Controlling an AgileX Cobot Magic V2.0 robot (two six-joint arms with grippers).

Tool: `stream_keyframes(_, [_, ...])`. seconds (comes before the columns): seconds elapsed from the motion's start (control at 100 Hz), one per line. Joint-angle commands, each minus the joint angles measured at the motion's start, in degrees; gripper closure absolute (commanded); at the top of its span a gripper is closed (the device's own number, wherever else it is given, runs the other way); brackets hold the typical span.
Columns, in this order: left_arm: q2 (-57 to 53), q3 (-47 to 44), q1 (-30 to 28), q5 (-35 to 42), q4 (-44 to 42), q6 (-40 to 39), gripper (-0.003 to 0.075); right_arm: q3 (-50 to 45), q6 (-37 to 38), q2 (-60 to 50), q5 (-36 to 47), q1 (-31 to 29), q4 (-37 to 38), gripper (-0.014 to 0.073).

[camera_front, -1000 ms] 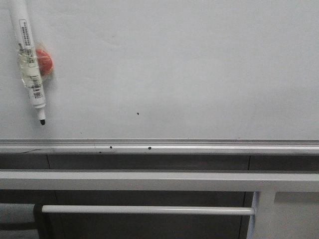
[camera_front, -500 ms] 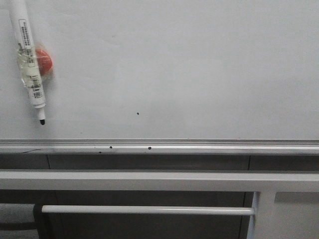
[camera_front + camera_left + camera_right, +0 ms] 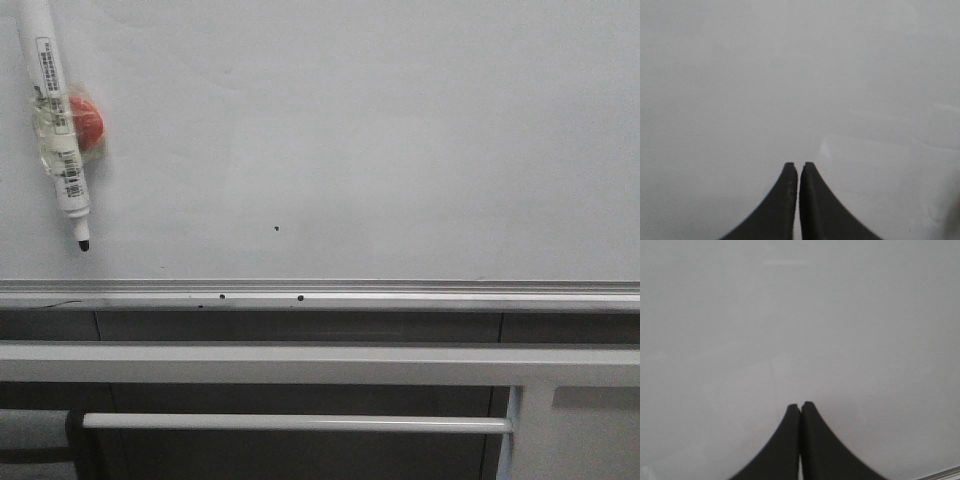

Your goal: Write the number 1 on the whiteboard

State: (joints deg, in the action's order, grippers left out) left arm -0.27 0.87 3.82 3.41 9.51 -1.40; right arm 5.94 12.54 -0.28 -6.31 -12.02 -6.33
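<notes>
The whiteboard [image 3: 400,130] fills the upper part of the front view, with its silver rail [image 3: 400,293] along the lower edge. No number 1 stroke shows on it, only a small black speck [image 3: 276,230]. A white marker [image 3: 55,120] with a black tip slants down over the board's upper left, tape and a red round piece [image 3: 90,122] at its middle. My left gripper [image 3: 799,164] is shut and empty, facing the plain pale board [image 3: 790,75]. My right gripper [image 3: 800,403] is shut and empty, facing the board [image 3: 790,315]. Neither gripper shows in the front view.
Two black dots [image 3: 222,297] sit on the rail. Below it run a grey horizontal beam [image 3: 300,362] and a white rod [image 3: 300,423] in front of dark panels. A strip of rail [image 3: 946,473] shows at the corner of the right wrist view.
The marker and its red piece have shifted very slightly to the left. Nothing else has visibly changed.
</notes>
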Motion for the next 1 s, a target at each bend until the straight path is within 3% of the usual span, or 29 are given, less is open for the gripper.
stream_keyframes(0.0, [1.8,4.7,-0.2,-1.1,-0.1,-0.6,0.0741,6.3,1.2,2.9,-2.5,0.9,-0.4,0.0657])
stream_keyframes(0.23, [9.1,15.0,3.9,-7.2,0.4,-0.3,0.0741,18.4,-2.4,11.5,-22.7,3.8,-0.9,0.0657])
stream_keyframes(0.65, [12.0,14.6,5.8,1.5,0.7,-0.3,0.0732,18.0,-2.4,12.9,-19.8,4.1,-0.7,0.0657])
stream_keyframes(0.75, [12.0,14.6,5.8,1.5,0.7,-0.3,0.0661,18.0,-2.4,12.9,-19.8,4.1,-0.7,0.0657])
stream_keyframes(0.99, [12.0,14.6,5.8,1.5,0.9,-0.3,0.0346,17.9,-2.4,12.9,-20.1,4.1,-0.7,0.0657])
